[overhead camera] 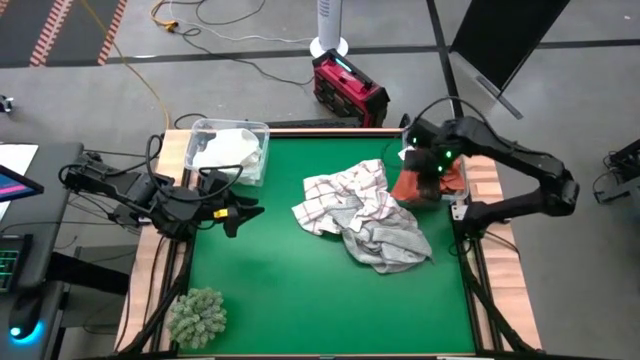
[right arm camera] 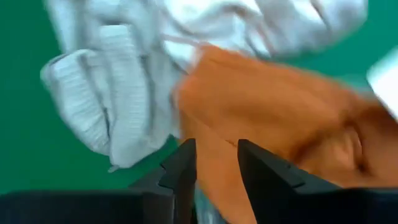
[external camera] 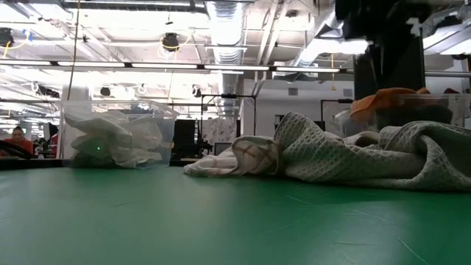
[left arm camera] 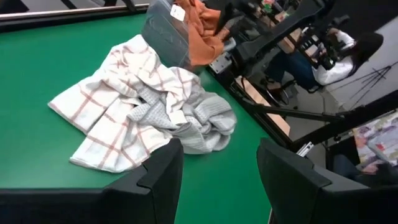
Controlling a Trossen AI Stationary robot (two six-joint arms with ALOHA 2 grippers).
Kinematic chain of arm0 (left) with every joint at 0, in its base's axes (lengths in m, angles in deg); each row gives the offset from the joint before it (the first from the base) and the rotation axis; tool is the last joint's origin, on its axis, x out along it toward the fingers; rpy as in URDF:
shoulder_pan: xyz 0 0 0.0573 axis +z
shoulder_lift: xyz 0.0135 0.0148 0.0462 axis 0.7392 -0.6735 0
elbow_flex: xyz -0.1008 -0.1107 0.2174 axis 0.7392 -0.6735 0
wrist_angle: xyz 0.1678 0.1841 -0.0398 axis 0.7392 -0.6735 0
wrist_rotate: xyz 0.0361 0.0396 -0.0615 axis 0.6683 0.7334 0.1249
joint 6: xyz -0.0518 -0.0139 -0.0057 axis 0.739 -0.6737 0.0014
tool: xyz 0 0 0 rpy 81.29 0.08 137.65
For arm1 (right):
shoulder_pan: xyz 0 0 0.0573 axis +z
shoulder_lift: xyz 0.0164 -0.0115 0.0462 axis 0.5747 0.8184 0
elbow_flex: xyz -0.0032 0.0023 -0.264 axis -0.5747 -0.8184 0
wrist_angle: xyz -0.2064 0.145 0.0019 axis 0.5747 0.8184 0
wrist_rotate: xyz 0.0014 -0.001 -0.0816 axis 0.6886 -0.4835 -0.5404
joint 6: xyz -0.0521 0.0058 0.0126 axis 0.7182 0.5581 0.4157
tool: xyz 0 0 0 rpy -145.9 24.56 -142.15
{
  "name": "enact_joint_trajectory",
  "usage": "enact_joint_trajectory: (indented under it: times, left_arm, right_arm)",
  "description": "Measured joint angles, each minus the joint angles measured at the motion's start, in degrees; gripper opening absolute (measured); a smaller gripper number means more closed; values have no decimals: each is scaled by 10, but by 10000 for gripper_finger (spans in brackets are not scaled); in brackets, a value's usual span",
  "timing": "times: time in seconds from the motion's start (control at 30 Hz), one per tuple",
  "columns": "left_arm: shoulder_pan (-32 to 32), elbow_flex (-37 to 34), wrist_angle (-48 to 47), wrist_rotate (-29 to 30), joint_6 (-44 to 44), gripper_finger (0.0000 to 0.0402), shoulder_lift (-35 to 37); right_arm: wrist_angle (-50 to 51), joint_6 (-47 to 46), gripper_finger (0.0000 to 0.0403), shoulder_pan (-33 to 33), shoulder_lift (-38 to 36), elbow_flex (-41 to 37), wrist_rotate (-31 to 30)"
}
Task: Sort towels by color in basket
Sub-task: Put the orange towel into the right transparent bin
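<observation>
Right gripper [overhead camera: 432,178], fingers a narrow gap apart and gripping nothing clearly, above rust-orange towels [overhead camera: 412,184] in the bin at the green table's [overhead camera: 300,290] right edge; checked and grey towels [overhead camera: 362,215] heaped mid-table, white towels [overhead camera: 225,150] in the left bin [overhead camera: 262,150]; left gripper [overhead camera: 245,212] open, empty.

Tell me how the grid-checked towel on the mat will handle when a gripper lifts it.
The grid-checked towel lies crumpled in soft folds, so it will probably droop limply. It overlaps the grey towel, so lifting may drag that along. It looks thin, likely light.
</observation>
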Motion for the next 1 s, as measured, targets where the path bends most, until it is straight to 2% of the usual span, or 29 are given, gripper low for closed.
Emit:
enact_joint_trajectory:
  times: [0.23, 0.37, 0.47, 0.6, 0.73, 0.9, 1.0]
  left_arm:
    - [0, 0, 0, 2, -9, 194, 0]
    - [0, 0, -2, 3, -11, 194, 0]
    - [0, 0, -3, 3, -11, 194, 0]
    - [0, 0, -3, 4, -18, 194, 0]
    - [0, 0, -3, 4, -22, 194, 0]
    - [0, 0, -2, 4, -22, 194, 0]
    - [0, 0, -2, 4, -22, 194, 0]
  right_arm:
    - [-68, 69, 174, 131, 0, -6, -19]
    - [-78, 91, 181, 191, 35, -17, -98]
    - [-81, 102, 185, 221, 61, -17, -130]
    - [-85, 99, 196, 231, 96, -17, -133]
    - [-83, 98, 222, 227, 134, -17, -142]
    - [-85, 105, 257, 231, 167, -17, -226]
    - [-87, 120, 266, 231, 177, -17, -234]
